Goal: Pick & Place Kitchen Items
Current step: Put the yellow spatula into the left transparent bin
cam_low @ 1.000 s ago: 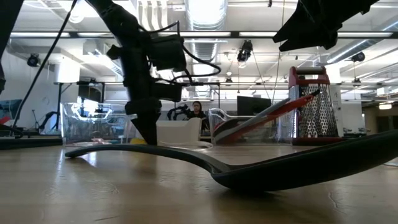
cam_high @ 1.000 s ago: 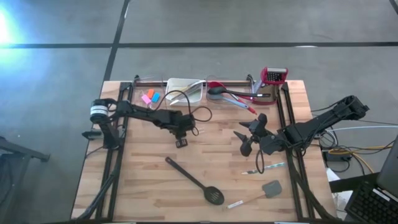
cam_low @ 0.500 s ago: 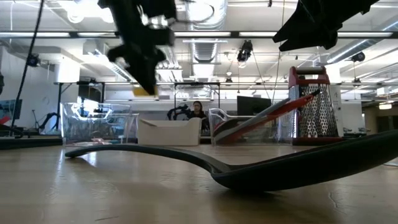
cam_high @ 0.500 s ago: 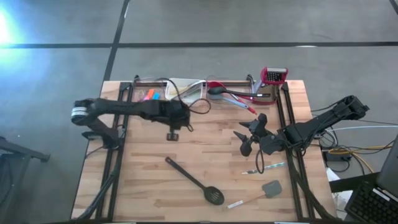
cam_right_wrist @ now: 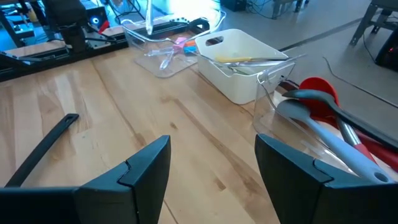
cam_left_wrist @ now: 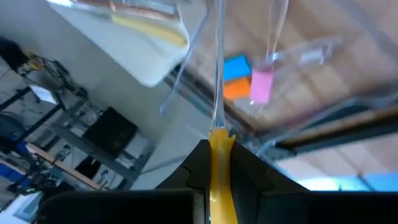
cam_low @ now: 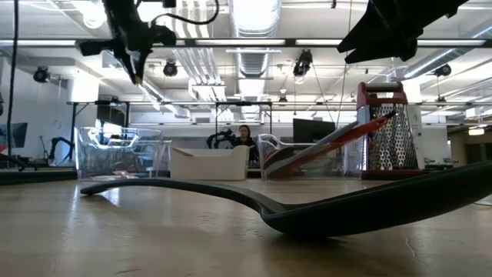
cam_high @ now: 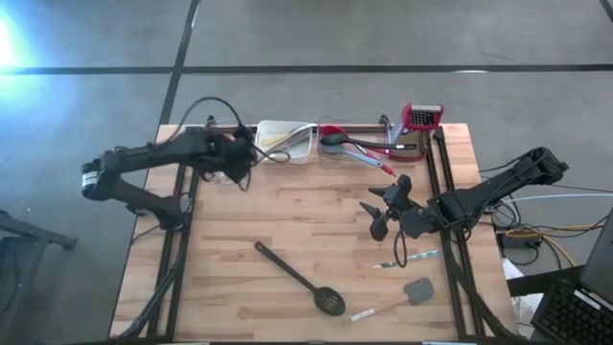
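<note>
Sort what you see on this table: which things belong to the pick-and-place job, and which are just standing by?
Part of the job: black slotted spoon, grey spatula, metal tongs, red and grey spoons, small coloured pieces, yellow piece in the left gripper.

Standing by: box grater, white tray, right gripper.

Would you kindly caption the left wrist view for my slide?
Left gripper shut on a yellow piece, above a clear bin.

Dark jointed arms, looping black cables
</note>
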`<action>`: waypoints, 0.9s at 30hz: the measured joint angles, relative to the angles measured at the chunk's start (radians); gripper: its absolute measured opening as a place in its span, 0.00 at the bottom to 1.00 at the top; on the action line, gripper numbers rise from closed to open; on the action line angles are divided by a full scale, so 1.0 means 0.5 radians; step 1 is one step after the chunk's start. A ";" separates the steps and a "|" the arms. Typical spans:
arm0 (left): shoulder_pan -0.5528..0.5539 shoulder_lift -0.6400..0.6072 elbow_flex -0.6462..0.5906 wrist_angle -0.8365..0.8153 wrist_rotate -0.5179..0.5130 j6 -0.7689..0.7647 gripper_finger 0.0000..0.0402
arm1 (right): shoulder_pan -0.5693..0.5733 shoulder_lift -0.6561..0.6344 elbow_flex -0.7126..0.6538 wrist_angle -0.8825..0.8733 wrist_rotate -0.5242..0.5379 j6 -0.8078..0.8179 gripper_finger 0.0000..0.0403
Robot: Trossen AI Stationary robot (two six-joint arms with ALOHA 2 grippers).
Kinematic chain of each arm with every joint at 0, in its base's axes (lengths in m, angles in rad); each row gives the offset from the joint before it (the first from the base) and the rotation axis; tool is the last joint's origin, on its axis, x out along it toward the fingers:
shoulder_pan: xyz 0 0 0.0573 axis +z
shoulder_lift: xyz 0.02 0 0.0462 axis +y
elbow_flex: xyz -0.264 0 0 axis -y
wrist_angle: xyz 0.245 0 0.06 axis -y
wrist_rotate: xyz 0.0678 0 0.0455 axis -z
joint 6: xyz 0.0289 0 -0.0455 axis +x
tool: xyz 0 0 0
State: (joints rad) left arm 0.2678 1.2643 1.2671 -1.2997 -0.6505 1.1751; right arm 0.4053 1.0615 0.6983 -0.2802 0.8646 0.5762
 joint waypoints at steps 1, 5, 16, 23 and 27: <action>0.046 -0.013 -0.005 0.007 -0.008 0.062 0.09 | 0.000 0.000 0.000 0.000 0.000 0.000 0.56; 0.247 0.000 -0.037 0.011 -0.007 0.262 0.09 | 0.000 0.000 0.000 0.001 0.000 -0.001 0.56; 0.773 0.248 -0.060 0.098 0.111 0.670 0.09 | 0.000 0.001 0.000 0.003 0.001 0.000 0.56; 0.875 0.528 -0.060 0.187 0.453 0.764 0.09 | 0.000 0.001 0.000 0.002 0.001 0.000 0.56; 0.928 0.664 -0.060 0.226 0.484 0.793 0.09 | 0.000 0.001 0.000 -0.002 0.001 -0.001 0.56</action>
State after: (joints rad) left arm 0.7317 1.5963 1.2373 -1.1868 -0.4084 1.5714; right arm 0.4053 1.0618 0.6983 -0.2814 0.8650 0.5758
